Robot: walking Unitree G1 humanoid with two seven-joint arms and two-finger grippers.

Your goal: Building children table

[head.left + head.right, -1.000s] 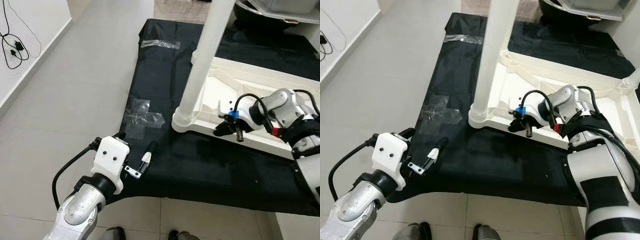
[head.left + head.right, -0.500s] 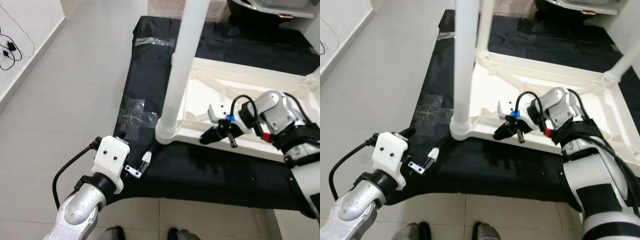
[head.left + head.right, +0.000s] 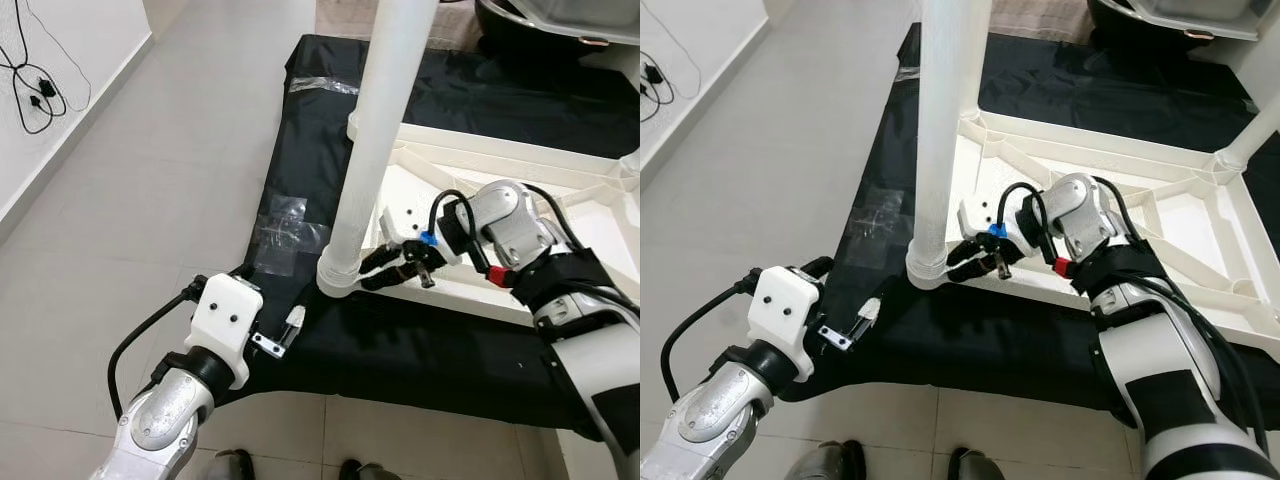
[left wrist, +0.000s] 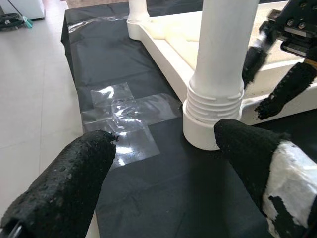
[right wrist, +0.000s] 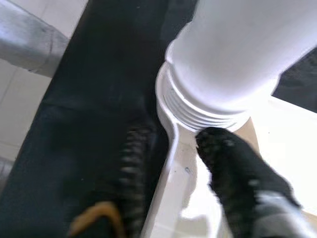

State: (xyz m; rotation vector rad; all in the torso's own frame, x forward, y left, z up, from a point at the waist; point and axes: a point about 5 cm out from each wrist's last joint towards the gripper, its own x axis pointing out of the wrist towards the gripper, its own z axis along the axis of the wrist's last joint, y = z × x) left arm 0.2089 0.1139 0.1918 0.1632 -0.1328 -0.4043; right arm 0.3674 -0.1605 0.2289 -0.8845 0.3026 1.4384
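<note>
Left eye view: right gripper (image 3: 385,268) at the table leg (image 3: 374,150).
Its fingers are apart beside the leg base; left gripper (image 3: 290,325) hovers open over the black mat (image 3: 420,340).

- No legible text, label, brand, number or sign appears in any view.
- White table underside (image 3: 560,190) and its leg (image 3: 385,120): plain, unmarked plastic.
- Black mat (image 3: 420,340) and clear tape patch (image 3: 285,235): no print that can be read.
</note>
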